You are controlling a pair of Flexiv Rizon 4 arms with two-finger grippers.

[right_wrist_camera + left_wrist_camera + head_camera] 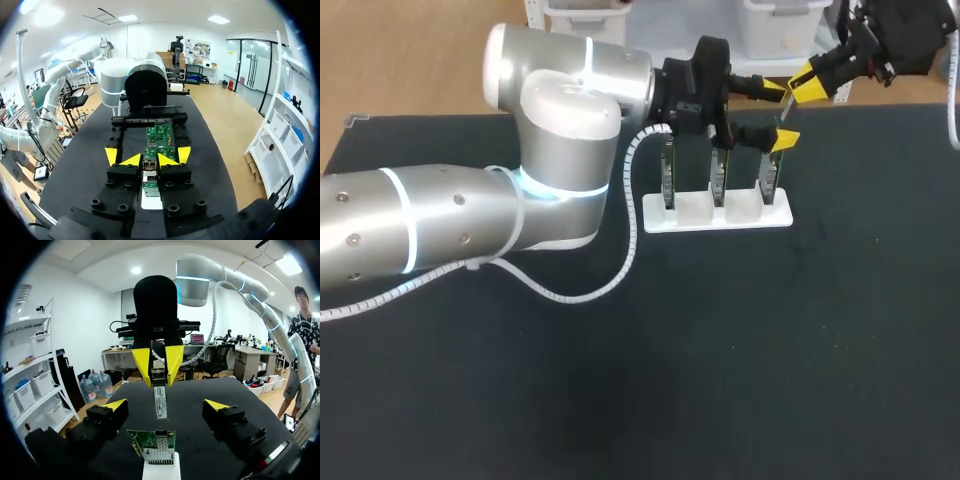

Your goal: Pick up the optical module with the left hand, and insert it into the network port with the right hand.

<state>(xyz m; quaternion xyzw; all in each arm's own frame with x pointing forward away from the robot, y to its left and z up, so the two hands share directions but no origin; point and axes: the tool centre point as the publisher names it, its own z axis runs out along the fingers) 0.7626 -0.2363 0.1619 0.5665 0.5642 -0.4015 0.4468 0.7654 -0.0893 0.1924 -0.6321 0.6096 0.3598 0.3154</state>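
Observation:
The optical module (160, 401), a slim silver block with a label, hangs pointing down from my right gripper (159, 372), whose yellow tips are shut on its upper end. My left gripper (166, 405) stands wide open around the module, with neither finger touching it. Just below them is a green network card (154, 440) with its metal port, upright on a white stand (161, 471). In the head view both grippers meet above the right end of the stand (720, 212): left gripper (780, 113), right gripper (810, 85). In the right wrist view my right gripper (151, 160) pinches the module (150, 167).
Three green cards (717, 175) stand in a row in the white stand on the black table (720, 350). My left arm (470, 220) with its white coiled cable lies across the table's left half. Open black surface lies in front of and right of the stand.

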